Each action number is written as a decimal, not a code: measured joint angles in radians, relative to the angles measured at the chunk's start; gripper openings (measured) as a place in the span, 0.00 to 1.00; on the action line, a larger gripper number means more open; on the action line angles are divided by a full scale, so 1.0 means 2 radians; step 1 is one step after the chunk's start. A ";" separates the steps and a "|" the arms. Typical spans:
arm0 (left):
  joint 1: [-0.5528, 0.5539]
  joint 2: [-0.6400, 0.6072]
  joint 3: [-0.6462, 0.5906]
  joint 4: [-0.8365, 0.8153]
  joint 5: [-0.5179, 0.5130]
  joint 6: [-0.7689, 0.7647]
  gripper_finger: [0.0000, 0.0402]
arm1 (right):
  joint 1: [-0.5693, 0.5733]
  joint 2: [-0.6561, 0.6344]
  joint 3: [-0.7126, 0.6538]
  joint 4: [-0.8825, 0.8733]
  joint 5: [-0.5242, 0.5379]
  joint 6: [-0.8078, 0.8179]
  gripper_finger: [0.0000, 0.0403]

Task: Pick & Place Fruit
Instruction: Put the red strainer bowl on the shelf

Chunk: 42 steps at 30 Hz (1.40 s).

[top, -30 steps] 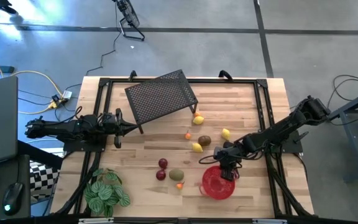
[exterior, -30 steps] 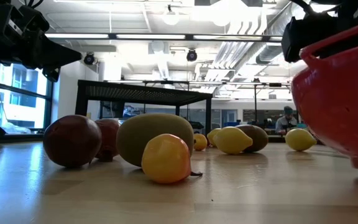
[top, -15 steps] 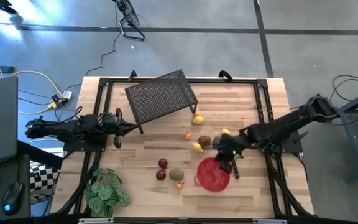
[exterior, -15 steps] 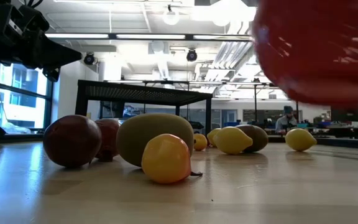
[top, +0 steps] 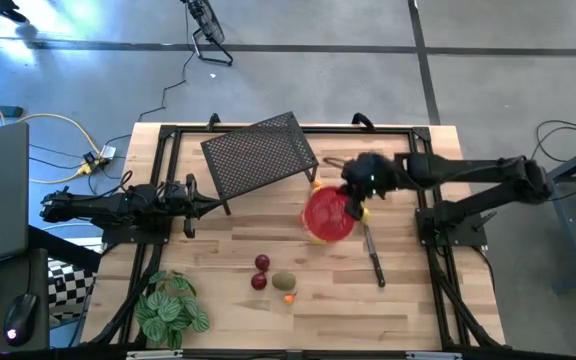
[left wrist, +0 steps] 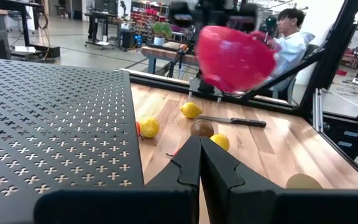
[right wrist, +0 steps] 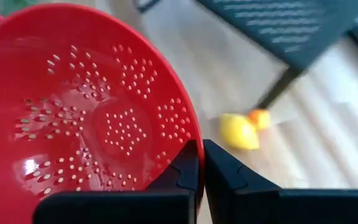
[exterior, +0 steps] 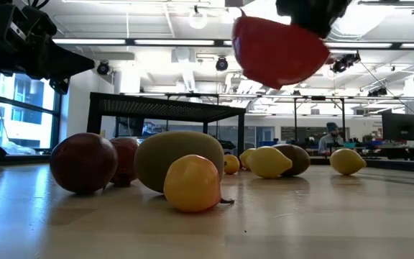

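A red perforated bowl (top: 326, 213) hangs over the middle of the table, well above it in the low view (exterior: 279, 50), with my right gripper (top: 356, 195) shut on it. Fruit rests on the wood. Two dark red balls (top: 261, 264), an olive oval (top: 284, 282) and a small orange one (top: 288, 297) lie near the front. In the left wrist view, lemons (left wrist: 191, 110) and a brown oval (left wrist: 201, 129) lie below the bowl. My left gripper (top: 196, 208) waits shut and level at the table's left, touching nothing. My right gripper pinches the red bowl's rim (right wrist: 197, 146), one finger inside the bowl and one outside. The fingers slant down at it from the table's right side. The bowl is lifted clear of the table and tilted, its hollow facing the wrist camera.
A black perforated metal rack (top: 258, 155) stands at the far middle of the table. A knife (top: 373, 255) lies on the wood right of centre. A green leafy plant (top: 171, 308) sits at the near left corner. A person (left wrist: 288, 34) sits beyond the table's right edge.
My right gripper has swung from the near right of the table toward the far edge and the middle, rising as it went. The red bowl went with it, lifted off the wood to well above the fruit. The knife now shows where the arm was.
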 joint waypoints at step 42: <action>0.000 0.000 0.001 0.000 -0.001 -0.012 0.00 | -0.231 0.407 0.564 -0.178 -0.155 -0.283 0.01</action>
